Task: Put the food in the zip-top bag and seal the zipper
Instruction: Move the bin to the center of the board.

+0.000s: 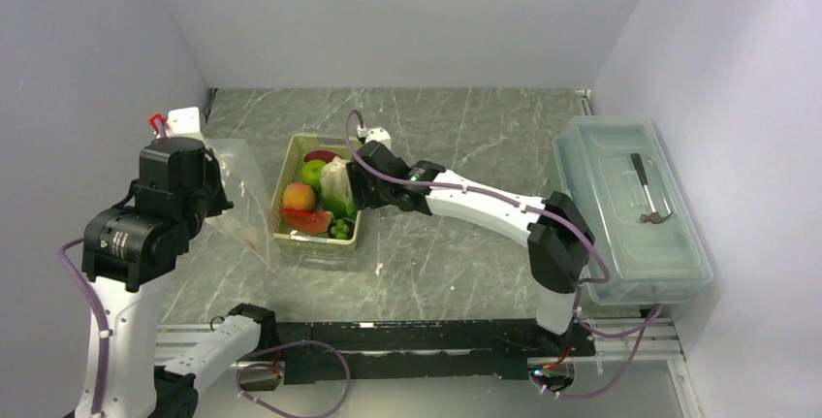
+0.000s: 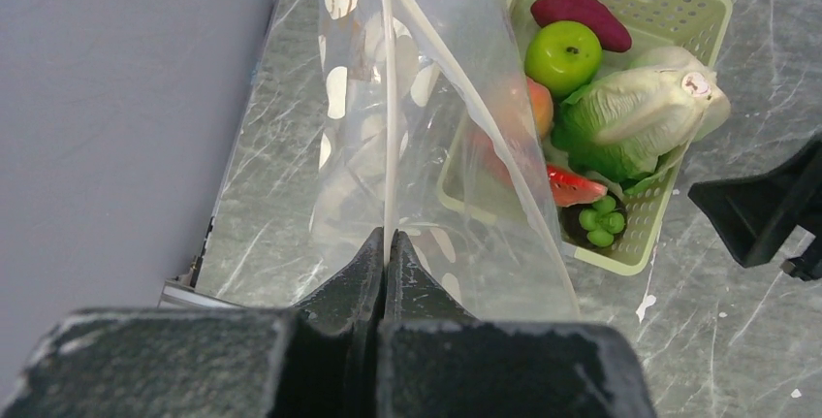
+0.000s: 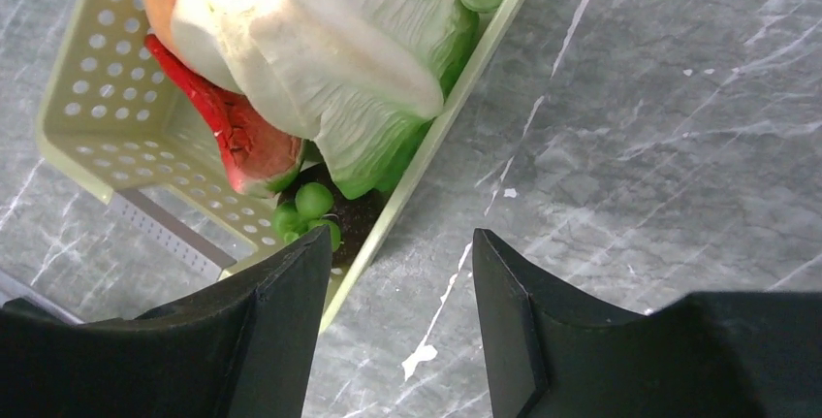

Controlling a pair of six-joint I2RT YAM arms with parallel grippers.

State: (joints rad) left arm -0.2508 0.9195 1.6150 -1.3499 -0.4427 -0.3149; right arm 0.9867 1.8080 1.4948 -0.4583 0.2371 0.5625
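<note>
**Left side.** The left gripper (image 2: 386, 243) is clenched on the zipper (image 2: 389, 108) of the bag (image 2: 436, 156) and holds it raised just left of the basket (image 2: 700, 13).
- Risk: the bag hangs from a single pinch. The film is limp, so a piece pushed against it could drag the strip out of the jaws or fold the mouth shut.
- The two lips part only narrowly.
- Through the glare and dots I cannot tell whether the bag is empty, and its lower end is cut off.

**Centre.** All the food I can see lies in the basket: the apple (image 2: 562, 54), lettuce (image 2: 630, 117), red slice (image 2: 574, 187), grapes (image 2: 599, 222) and peach (image 1: 299, 196).
- Risk: the lettuce looks bulky against that mouth and may jam or fall outside.
- The peach is largely covered by the lettuce and by the bag film in the wrist views.

**Right of centre.** The right gripper (image 3: 399, 243) stands released and grasps nothing. Its jaws sit on either side of the basket's right wall, above the grapes.
- Risk: closing here could seize the wall instead of food and tip or drag the basket.
- In the top view the wrist hides the fingertips.

**Far right.** A lidded box (image 1: 630, 243) stands well apart. A dark tool (image 1: 648, 195) shows at its lid, but I cannot tell whether it is on the lid or under it.
</note>
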